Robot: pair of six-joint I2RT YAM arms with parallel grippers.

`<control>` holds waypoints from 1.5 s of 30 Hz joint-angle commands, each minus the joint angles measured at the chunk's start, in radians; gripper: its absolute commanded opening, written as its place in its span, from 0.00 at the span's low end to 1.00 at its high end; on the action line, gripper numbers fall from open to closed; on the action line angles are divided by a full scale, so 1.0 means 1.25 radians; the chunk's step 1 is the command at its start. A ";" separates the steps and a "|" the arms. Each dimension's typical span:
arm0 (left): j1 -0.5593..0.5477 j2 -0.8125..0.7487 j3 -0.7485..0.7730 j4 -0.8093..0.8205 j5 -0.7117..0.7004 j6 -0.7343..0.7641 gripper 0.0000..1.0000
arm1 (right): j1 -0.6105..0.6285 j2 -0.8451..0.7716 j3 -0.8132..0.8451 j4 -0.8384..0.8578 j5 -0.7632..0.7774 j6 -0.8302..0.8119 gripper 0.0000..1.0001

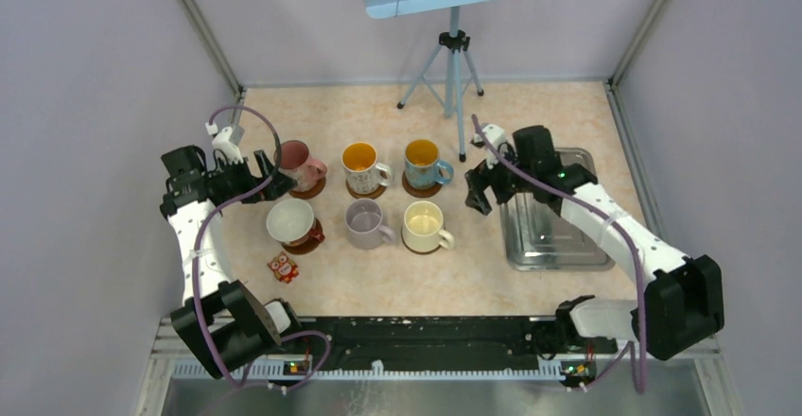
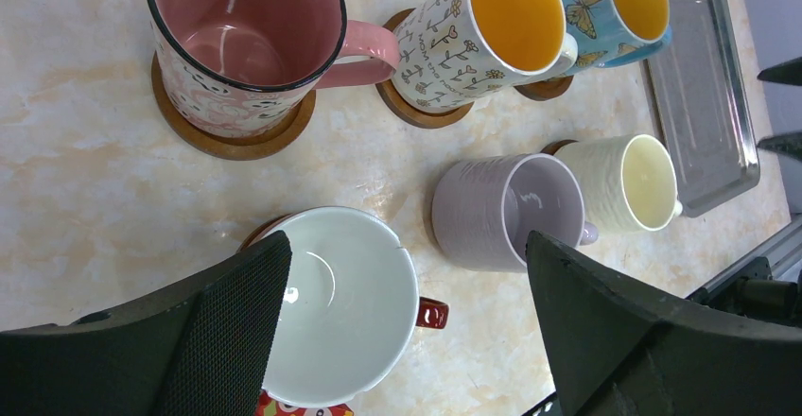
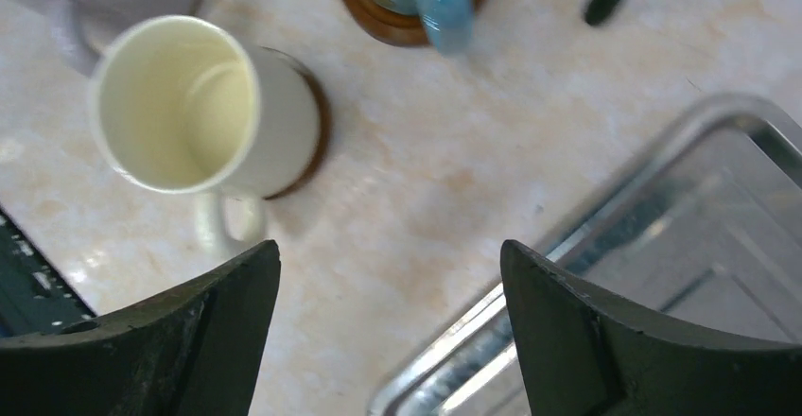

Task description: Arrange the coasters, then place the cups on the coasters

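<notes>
Six cups stand in two rows of three, upright, all but the lavender one on round brown coasters. Back row: the pink cup [image 1: 298,163] on a coaster [image 2: 227,137], the patterned cup [image 1: 362,165], the blue cup [image 1: 423,163]. Front row: the red cup with white inside [image 1: 291,221], the lavender cup [image 1: 365,222], the cream cup [image 1: 424,225] on a coaster [image 3: 317,123]. My left gripper [image 1: 274,178] hovers open beside the pink cup and above the red cup [image 2: 340,303], holding nothing. My right gripper [image 1: 479,189] is open and empty between the cream cup [image 3: 189,104] and the tray.
A rectangular steel tray [image 1: 553,246] lies at the right, its corner under my right gripper [image 3: 390,251]. A small red owl figure [image 1: 282,267] stands in front of the red cup. A tripod [image 1: 452,76] stands at the back, one foot [image 3: 605,0] near the blue cup.
</notes>
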 commanded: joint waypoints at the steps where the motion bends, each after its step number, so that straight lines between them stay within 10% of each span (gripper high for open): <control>1: 0.000 -0.015 0.010 0.007 0.024 0.015 0.99 | -0.165 -0.017 0.022 -0.085 -0.040 -0.091 0.85; 17: -0.001 0.089 0.138 -0.090 -0.037 0.130 0.99 | -0.703 0.151 0.056 -0.216 -0.258 -0.301 0.82; 29: -0.045 0.162 0.300 -0.117 -0.118 0.190 0.99 | -0.711 0.105 0.015 -0.171 -0.331 -0.212 0.82; 45: -0.291 0.089 0.181 0.057 -0.345 0.054 0.99 | -0.505 0.049 0.033 -0.100 -0.266 -0.105 0.82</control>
